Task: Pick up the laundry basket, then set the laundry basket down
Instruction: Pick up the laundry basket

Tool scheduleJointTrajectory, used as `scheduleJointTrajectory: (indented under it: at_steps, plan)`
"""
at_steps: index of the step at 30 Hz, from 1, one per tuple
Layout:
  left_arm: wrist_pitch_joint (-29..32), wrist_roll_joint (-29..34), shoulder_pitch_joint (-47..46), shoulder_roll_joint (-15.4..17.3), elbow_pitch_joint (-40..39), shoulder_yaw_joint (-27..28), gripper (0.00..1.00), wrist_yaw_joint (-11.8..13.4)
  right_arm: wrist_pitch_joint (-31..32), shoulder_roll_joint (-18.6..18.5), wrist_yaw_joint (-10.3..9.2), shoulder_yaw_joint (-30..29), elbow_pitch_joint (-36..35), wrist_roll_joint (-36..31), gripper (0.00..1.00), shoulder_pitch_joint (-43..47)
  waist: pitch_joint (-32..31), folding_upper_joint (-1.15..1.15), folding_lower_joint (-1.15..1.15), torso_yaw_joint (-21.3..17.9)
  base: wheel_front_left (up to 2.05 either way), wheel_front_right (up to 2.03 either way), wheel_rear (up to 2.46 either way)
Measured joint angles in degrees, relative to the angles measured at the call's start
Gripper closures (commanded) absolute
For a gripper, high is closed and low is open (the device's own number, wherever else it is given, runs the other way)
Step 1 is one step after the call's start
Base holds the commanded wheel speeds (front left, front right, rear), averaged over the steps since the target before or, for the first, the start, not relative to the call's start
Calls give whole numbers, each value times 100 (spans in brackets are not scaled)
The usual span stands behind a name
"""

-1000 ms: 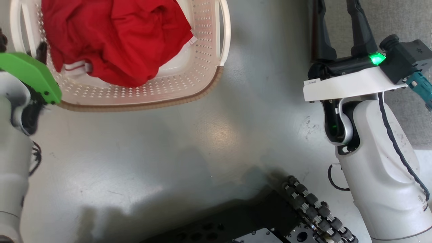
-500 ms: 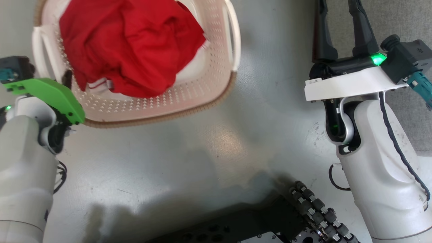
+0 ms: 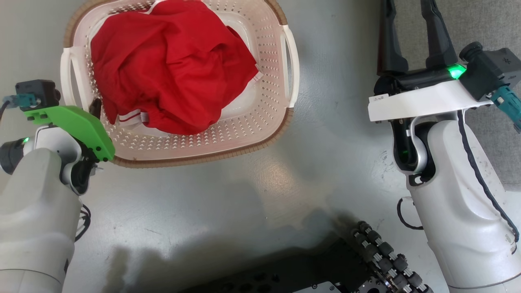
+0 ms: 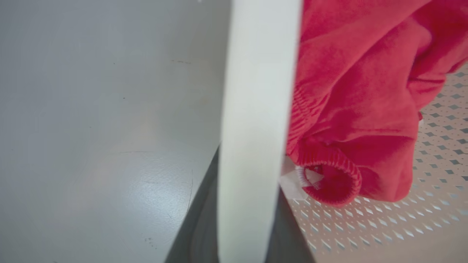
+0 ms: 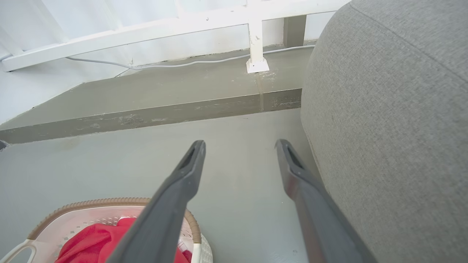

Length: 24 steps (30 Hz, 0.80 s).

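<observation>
The glossy grey floor (image 3: 244, 183) spreads before the robot, with a grey woven-cloth seat (image 5: 395, 109) at its right. To the front left is the laundry basket (image 3: 260, 118), a rounded cream plastic tub with punched walls and a brown braided-look rim; I cannot tell whether it rests on the floor or hangs just off it. A soft, crumpled red garment (image 3: 171, 69) fills it, so the stiff white loop handle (image 4: 256, 109) is the sound place to hold, and the left pincer (image 3: 94, 109) seems clamped on that handle, while the right pincer (image 5: 240, 144) hangs idle, fingers spread, well apart from the basket.
</observation>
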Motion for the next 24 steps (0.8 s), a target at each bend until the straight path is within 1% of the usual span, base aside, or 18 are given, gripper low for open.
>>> scheduleJointTrajectory:
  at_steps: [1,2,10,18,24]
  plan:
    - [-7,-10,0,-12,-3,8,58,0,0,0,0,-3,1,0,0,0,-4,0,0,4,0,0,0]
    - [-16,-27,-1,-30,-2,22,0,0,0,0,0,-8,2,0,0,0,-8,0,0,8,0,0,0]
    - [-9,-75,5,-75,42,25,0,-3,0,0,0,-18,27,0,0,1,-37,0,0,43,0,0,0]
    - [-831,-71,-5,-66,-202,171,0,-3,0,0,0,-120,125,-36,0,14,-229,0,0,107,0,0,0]
    - [-1437,53,-8,-69,-404,140,0,-3,0,-3,2,-255,238,-15,0,109,-480,0,0,194,0,0,0]
